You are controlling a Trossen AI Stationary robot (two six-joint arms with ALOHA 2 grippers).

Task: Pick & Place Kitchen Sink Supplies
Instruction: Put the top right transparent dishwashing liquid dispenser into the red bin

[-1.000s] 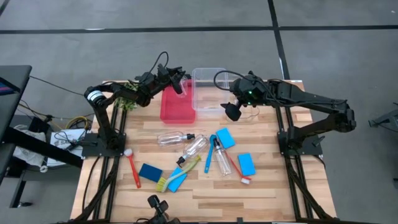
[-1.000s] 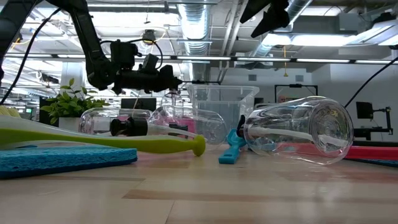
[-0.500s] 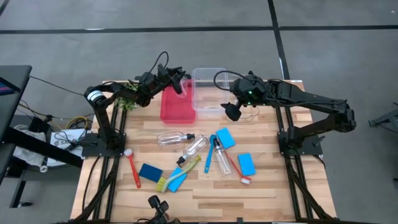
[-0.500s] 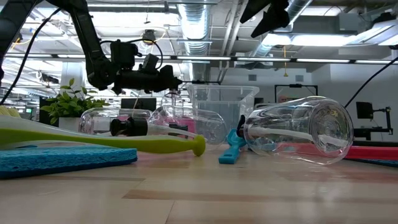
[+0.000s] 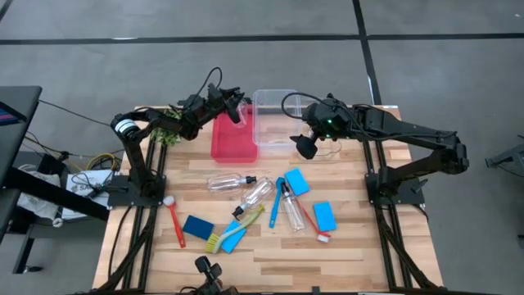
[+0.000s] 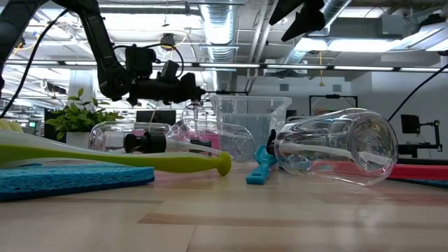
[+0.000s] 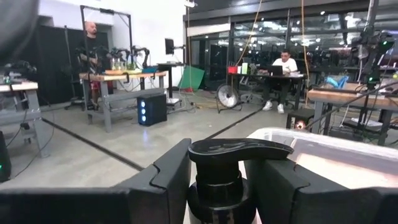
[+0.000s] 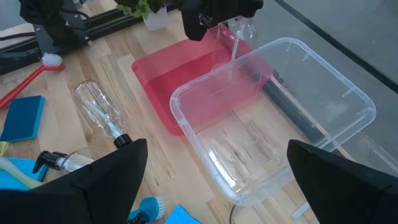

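Observation:
My left gripper (image 5: 234, 106) is shut on a small clear bottle (image 8: 238, 30) with a black pump cap (image 7: 239, 151), high over the far end of the red tray (image 5: 233, 141). My right gripper (image 5: 307, 147) hangs open and holds nothing, above the near side of the clear bin (image 5: 278, 119). On the table near the front lie more clear bottles (image 5: 228, 181) (image 5: 257, 193) (image 5: 291, 209), blue sponges (image 5: 296, 181) (image 5: 324, 216) (image 5: 197, 226) and long-handled brushes (image 5: 175, 220) (image 5: 233, 231) (image 5: 277, 203), all on their sides. My left gripper pinches the bottle's black collar (image 7: 214, 186), just under the pump cap, between its two fingers (image 7: 168, 180). The fingers reach in about level from the table's left side. The bottle hangs upright below them, clear of the red tray.
A leafy green plant (image 5: 168, 124) stands at the far left behind my left arm. The red tray and clear bin sit side by side at the far middle. Bare wood lies between them and the supplies. People work at benches far behind.

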